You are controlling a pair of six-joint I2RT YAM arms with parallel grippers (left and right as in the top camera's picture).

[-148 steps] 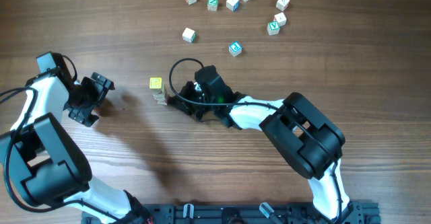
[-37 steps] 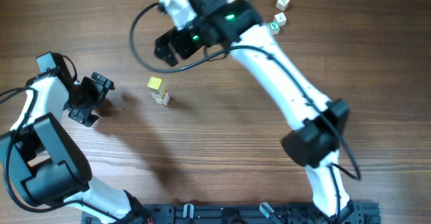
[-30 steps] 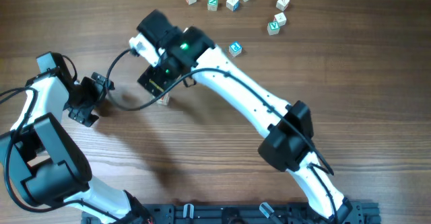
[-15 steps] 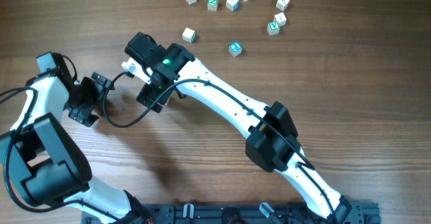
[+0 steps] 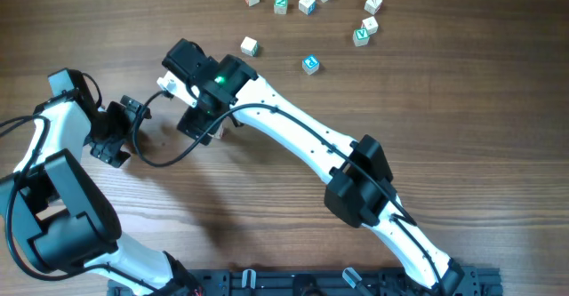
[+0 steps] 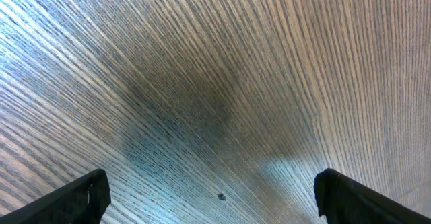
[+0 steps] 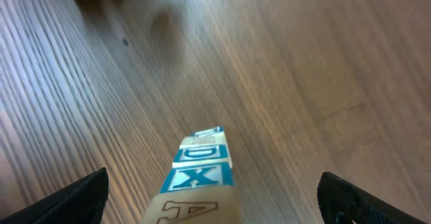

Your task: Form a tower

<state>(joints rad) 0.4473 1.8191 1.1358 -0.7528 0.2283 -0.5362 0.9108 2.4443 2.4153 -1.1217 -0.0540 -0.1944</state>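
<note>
The right pincer [image 5: 199, 125] hangs wide open and empty directly above the tower [image 7: 199, 177], which stands left of centre. The tower is probably light, rigid and easily toppled, so it is best gripped low on opposite flat faces. It is slim, with a pale lettered cube topmost and blue-lettered cubes beneath. Loose cubes [image 5: 307, 4] lie at the far side.

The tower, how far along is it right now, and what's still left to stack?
Done: the tower stands upright, at least three letter cubes high in the right wrist view. In hand: nothing. The right gripper is open with its fingers on either side of the tower, and the left gripper is open over bare table. Left: the loose cubes scattered at the far side are not yet stacked.
</note>
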